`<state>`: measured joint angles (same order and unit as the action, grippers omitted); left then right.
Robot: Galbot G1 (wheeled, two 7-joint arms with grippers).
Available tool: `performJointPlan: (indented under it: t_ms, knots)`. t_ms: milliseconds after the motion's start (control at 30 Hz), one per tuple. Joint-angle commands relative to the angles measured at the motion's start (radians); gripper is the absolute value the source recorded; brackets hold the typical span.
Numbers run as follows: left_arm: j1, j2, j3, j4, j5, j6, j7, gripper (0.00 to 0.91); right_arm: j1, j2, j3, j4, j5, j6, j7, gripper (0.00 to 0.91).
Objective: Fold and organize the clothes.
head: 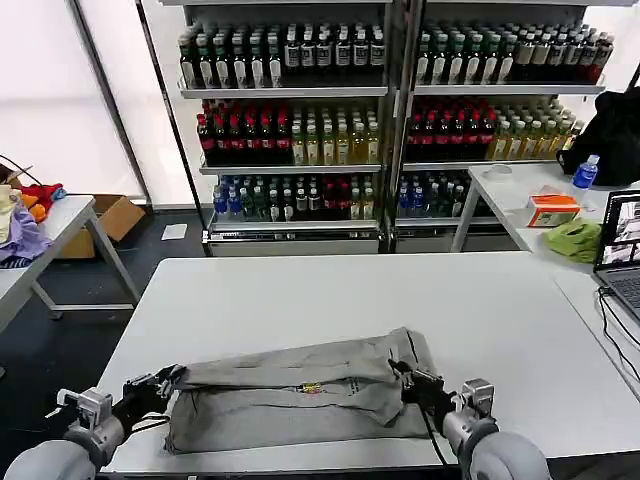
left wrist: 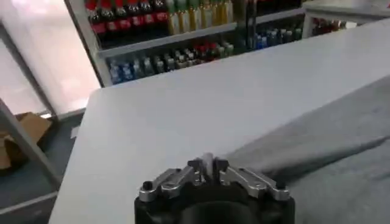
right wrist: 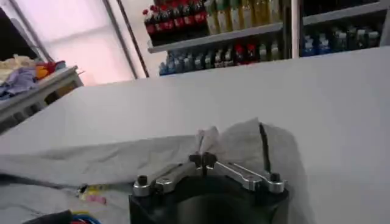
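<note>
Grey shirt [head: 300, 392] between 2 clamped tools

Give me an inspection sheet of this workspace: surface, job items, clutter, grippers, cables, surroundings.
Surface: white table, bare beyond the garment.
Job's things: one grey shirt lies partly folded at the near edge, small multicoloured print facing up.
Clutter: nothing seen on the work table.
Grippers: left gripper shut on the shirt's left end; right gripper shut on its right end, cloth bunched between its fingers.
Cables: black cable runs across the adjoining table on the right, by a laptop.
Surroundings: shelves of bottled drinks behind; a side table with coloured fabrics on the left; a green cloth and an orange box on the right.
</note>
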<state>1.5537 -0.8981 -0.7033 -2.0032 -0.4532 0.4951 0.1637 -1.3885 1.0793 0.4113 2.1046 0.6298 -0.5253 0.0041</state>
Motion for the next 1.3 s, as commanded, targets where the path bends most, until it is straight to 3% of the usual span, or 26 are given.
performJointPlan:
  t_ms: [33, 100, 167, 300, 533, 633, 1133, 1233, 1267, 1300]
  knots:
    - [0.093, -0.016, -0.136, -0.097, 0.063, 0.042, -0.029, 0.907, -0.063, -0.044, 0.105, 0.036, -0.068, 0.199, -0.070, 0.907]
    - [0.130, -0.015, -0.146, -0.120, 0.114, -0.012, -0.036, 0.907, -0.060, -0.062, 0.144, 0.020, -0.136, 0.294, -0.096, 0.907]
    - [0.160, -0.025, -0.138, -0.145, 0.109, -0.037, -0.068, 0.907, -0.060, -0.070, 0.173, 0.009, -0.111, 0.334, -0.094, 0.907]
    - [0.163, -0.114, -0.074, -0.178, 0.090, -0.071, -0.126, 0.907, -0.073, -0.051, 0.207, -0.041, -0.102, 0.417, -0.095, 0.907]
    - [0.081, -0.367, 0.086, -0.125, 0.107, -0.089, -0.315, 0.907, -0.143, -0.011, 0.213, -0.019, -0.117, 0.428, -0.089, 0.907]
    - [0.065, -0.433, 0.119, -0.108, 0.108, -0.109, -0.399, 0.907, -0.160, 0.002, 0.208, -0.023, -0.135, 0.434, -0.092, 0.907]
    - [0.054, -0.593, 0.138, -0.045, 0.162, -0.115, -0.523, 0.897, -0.186, -0.007, 0.189, -0.027, -0.153, 0.455, -0.110, 0.907]
    - [0.064, -0.602, 0.165, -0.069, 0.143, -0.117, -0.520, 0.695, -0.180, -0.009, 0.188, -0.023, -0.147, 0.457, -0.110, 0.907]
    - [0.065, -0.604, 0.167, -0.071, 0.143, -0.117, -0.519, 0.524, -0.180, -0.009, 0.188, -0.020, -0.144, 0.456, -0.108, 0.907]
    - [0.065, -0.608, 0.179, -0.070, 0.145, -0.119, -0.522, 0.423, -0.180, -0.010, 0.189, -0.014, -0.125, 0.454, -0.106, 0.907]
